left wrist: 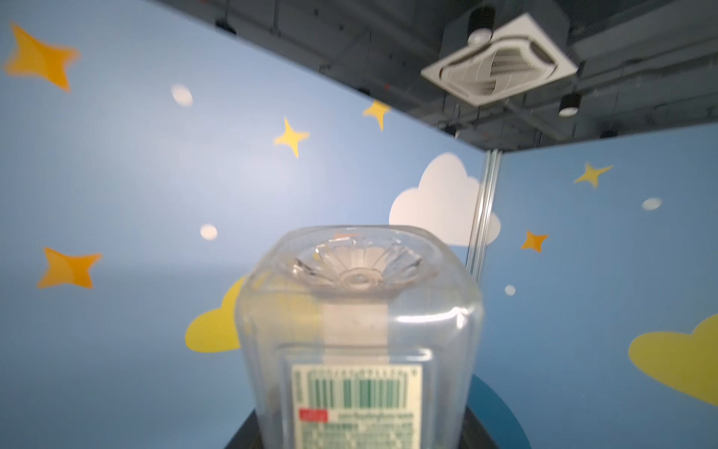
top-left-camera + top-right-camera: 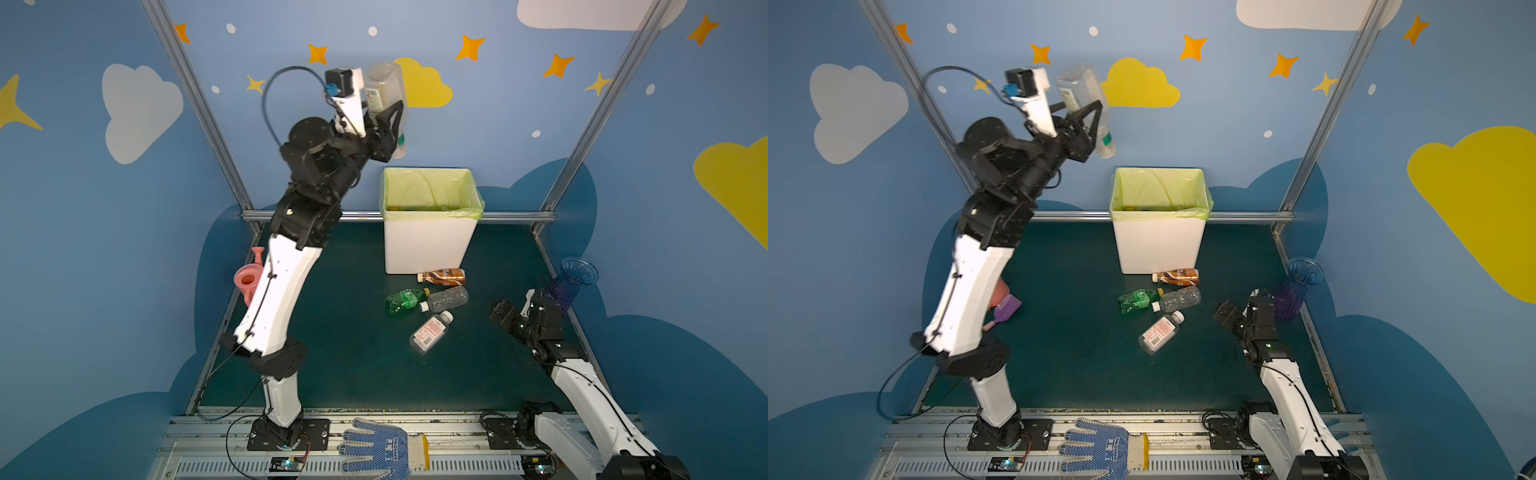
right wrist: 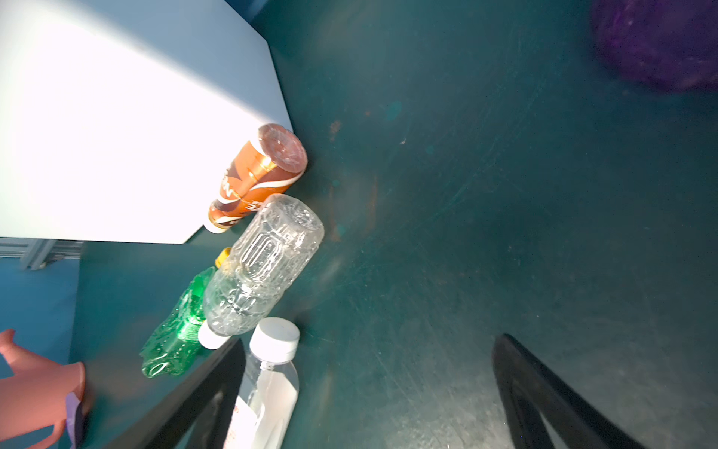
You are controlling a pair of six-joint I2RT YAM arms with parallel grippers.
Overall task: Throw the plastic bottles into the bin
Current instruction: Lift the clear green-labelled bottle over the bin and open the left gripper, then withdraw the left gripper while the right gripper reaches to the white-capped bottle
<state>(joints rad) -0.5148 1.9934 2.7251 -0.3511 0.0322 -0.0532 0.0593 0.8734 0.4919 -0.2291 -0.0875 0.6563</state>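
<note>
Left gripper [image 2: 390, 109] raised high, clenched on a clear square plastic bottle [image 2: 383, 87], cap-down above the white liner-lined bin [image 2: 428, 249], right gripper [image 3: 367, 346] spread wide, empty, low over the dark green mat [image 2: 353, 365]

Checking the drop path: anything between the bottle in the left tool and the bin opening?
Nothing visible. The clear bottle hangs cap-down in the left tool, high above the bin near its left rim; the lined opening is uncovered. Whether the bottle is squarely over the opening, the top views do not settle.

Both top views overlook the table [image 2: 353, 374]; left wrist looks upward, right wrist downward
</note>
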